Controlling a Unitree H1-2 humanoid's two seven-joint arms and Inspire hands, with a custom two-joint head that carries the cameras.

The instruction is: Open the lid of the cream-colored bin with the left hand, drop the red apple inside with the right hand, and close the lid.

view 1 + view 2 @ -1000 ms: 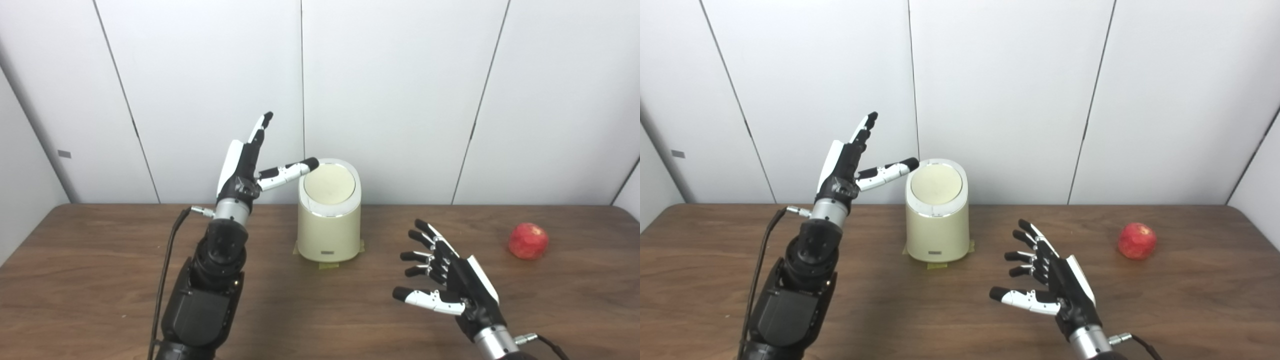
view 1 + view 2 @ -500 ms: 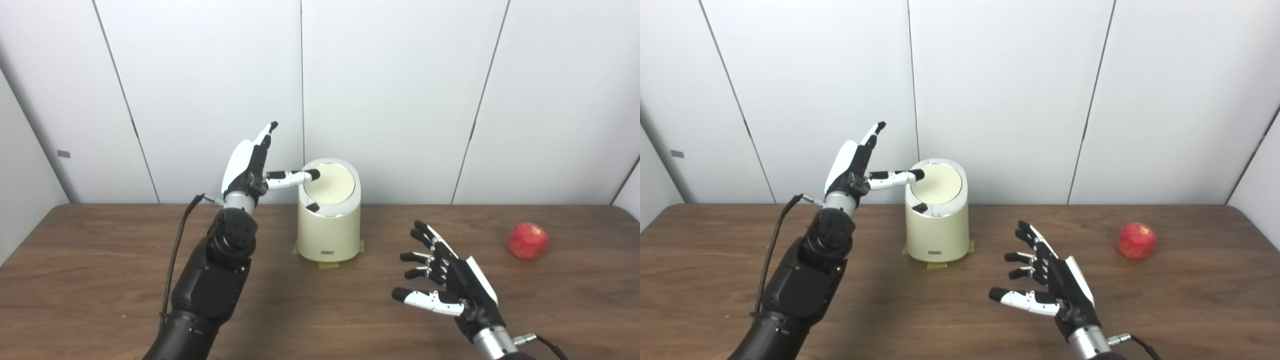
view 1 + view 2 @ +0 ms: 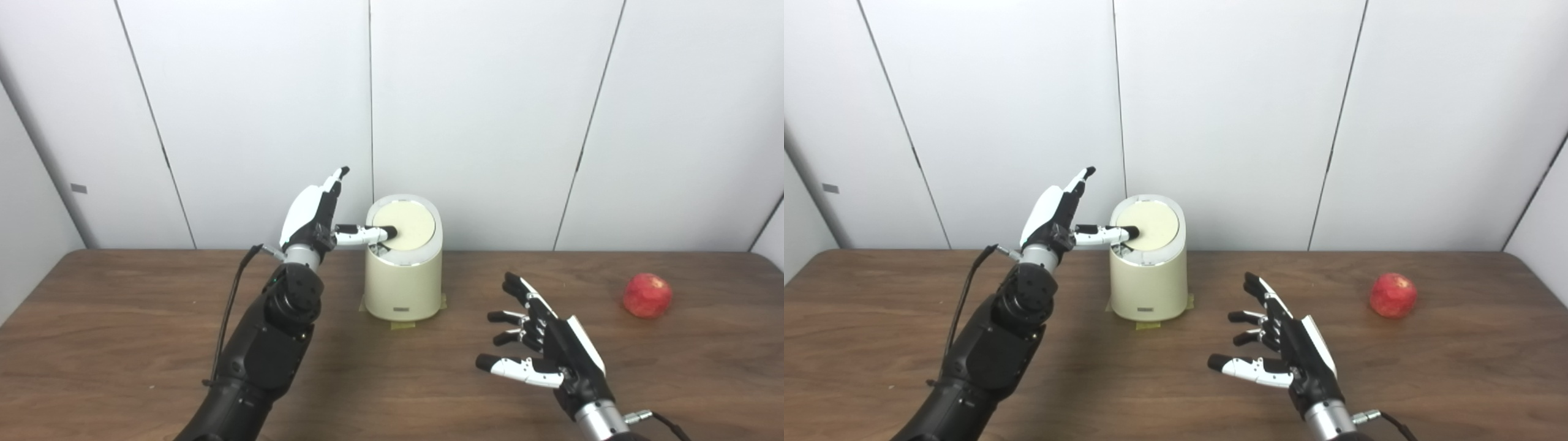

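Note:
The cream-colored bin (image 3: 403, 278) stands at the back middle of the wooden table, its round lid (image 3: 409, 217) lying flat in a silver ring. My left hand (image 3: 318, 214) is raised just left of the bin, open, fingers pointing up and the thumb (image 3: 367, 233) stretched out with its tip touching the lid's near-left edge. A red apple (image 3: 647, 295) rests far right on the table. My right hand (image 3: 551, 352) hovers open, fingers spread, in front and to the right of the bin, well apart from the apple.
The brown table (image 3: 122, 318) runs across the whole view, with white wall panels (image 3: 490, 110) close behind the bin. Strips of tape (image 3: 401, 324) show at the bin's base. A black cable (image 3: 229, 306) hangs from my left wrist.
My left hand has come down and to the right, bringing its thumb from above the bin's left rim onto the lid's edge. The right hand drifted slightly down and left. The apple has not moved.

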